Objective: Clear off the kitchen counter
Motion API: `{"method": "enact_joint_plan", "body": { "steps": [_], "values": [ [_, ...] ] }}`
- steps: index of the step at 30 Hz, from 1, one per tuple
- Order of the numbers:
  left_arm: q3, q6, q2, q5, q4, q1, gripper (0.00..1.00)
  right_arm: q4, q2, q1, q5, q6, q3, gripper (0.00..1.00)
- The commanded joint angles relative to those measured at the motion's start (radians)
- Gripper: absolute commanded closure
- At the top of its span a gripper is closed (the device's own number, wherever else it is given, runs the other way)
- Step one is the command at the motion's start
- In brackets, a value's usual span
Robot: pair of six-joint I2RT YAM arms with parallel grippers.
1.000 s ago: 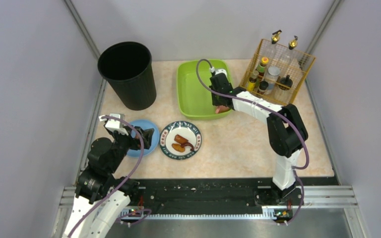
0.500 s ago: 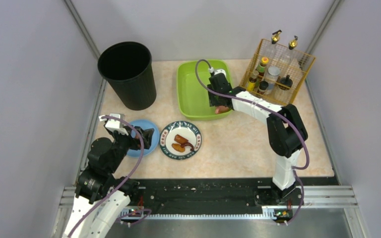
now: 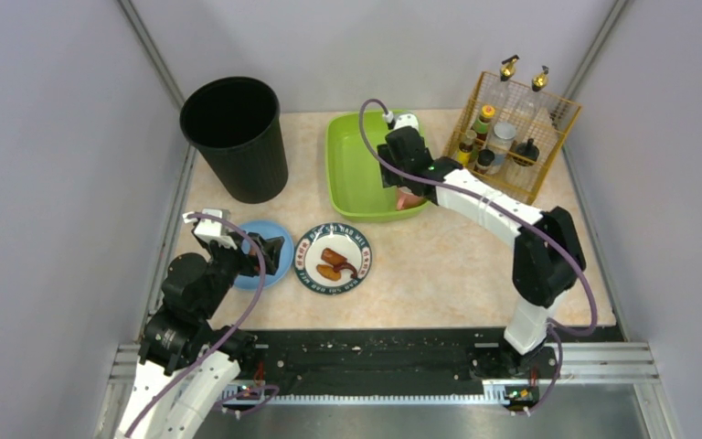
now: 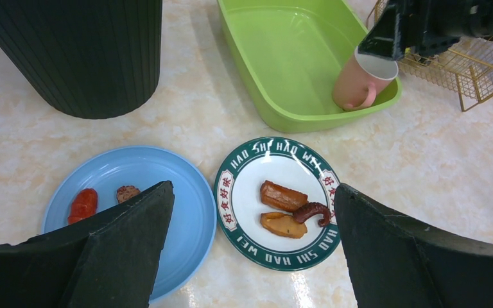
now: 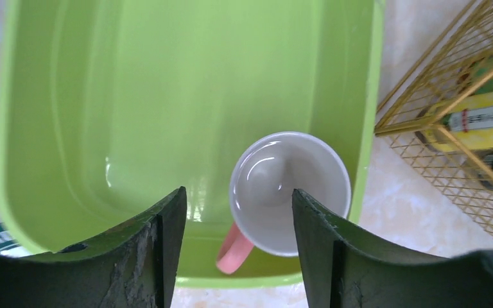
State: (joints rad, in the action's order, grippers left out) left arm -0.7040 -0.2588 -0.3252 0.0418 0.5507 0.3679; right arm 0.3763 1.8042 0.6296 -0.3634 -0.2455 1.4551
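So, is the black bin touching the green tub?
Apart. The top view shows a strip of bare counter between the black bin and the green tub.

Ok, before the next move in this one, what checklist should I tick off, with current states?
1. Pink mug upright inside green tub: ok.
2. Right gripper open, not gripping the mug: ok.
3. Left gripper open above the plates: ok.
4. Kitchen counter cleared: not ok; blue plate and green-rimmed plate sit on it, both with food.
5. Black bin mouth unobstructed: ok.
6. Right fingers clear of mug rim: cannot tell.
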Motion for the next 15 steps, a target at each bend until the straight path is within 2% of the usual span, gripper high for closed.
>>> {"method": "enact_joint_plan", "body": {
  "steps": [1,7,15],
  "values": [
    [0.002,0.012,-0.004,-0.010,-0.031,0.003,0.01,-0.016,-0.144,0.051,-0.069,0.027,0.055,0.38],
    [0.002,0.012,-0.011,-0.008,-0.029,0.003,0.01,-0.016,-0.268,0.116,-0.062,0.015,0.016,0.33],
    [-0.004,-0.025,-0.032,0.001,-0.026,0.002,0.01,-0.033,-0.401,0.204,0.034,-0.072,-0.151,0.31]
  ]
}}
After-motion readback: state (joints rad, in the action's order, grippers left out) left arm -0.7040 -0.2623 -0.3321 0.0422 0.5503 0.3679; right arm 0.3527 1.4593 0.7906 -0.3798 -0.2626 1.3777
